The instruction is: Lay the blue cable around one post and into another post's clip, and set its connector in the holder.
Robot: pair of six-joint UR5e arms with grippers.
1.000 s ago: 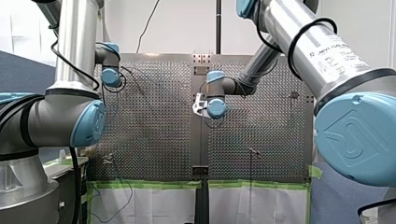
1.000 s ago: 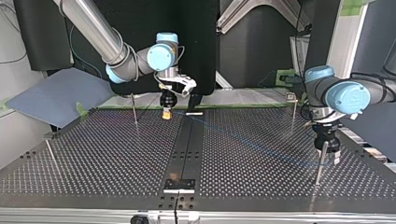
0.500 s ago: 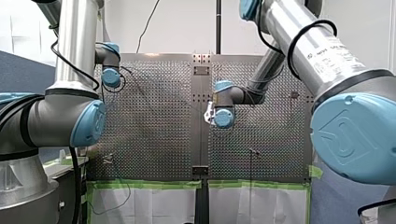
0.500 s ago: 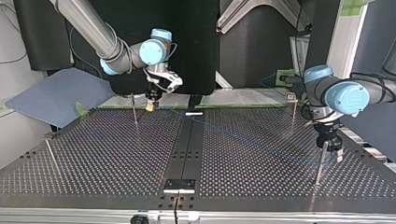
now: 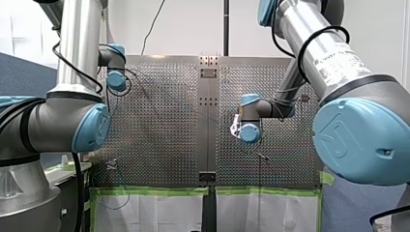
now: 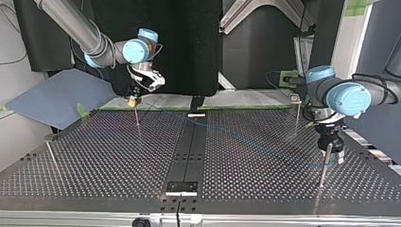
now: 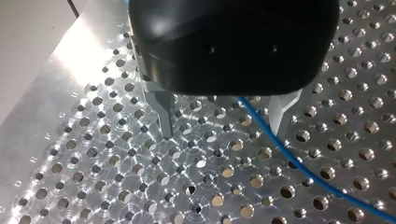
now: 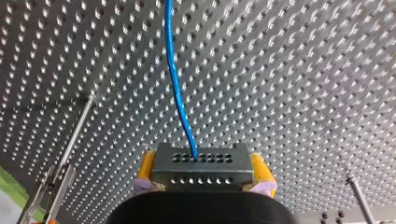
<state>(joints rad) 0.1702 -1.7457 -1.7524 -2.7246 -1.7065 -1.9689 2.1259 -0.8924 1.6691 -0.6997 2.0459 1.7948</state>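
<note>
We're bringing right gripper (image 6: 134, 98), clamping the perforated metal connector (image 8: 201, 161), onto the thin 10 o'clock post (image 6: 136, 119), top view. Wrap's likely starting, left gripper (image 7: 224, 130) gaping.

Wide bare middle, four thin posts and one cable in the way

In the top view the surface (image 6: 94, 161) is bare through its middle and near edge, so there is broad room there. A back post (image 6: 136, 118) stands right under my right end effector (image 6: 134, 100), a side post (image 6: 51, 156) is near the view's left edge, a clip post (image 6: 297, 113) is at the back right, and a front post (image 6: 323, 165) is just beside my left end effector (image 6: 335, 153). The cable (image 6: 246, 139) slants between the two end effectors over the centre strip (image 6: 187, 146), barring a low pass across. It runs between the left one's spread fingers (image 7: 163, 112), nearer one of them
</note>
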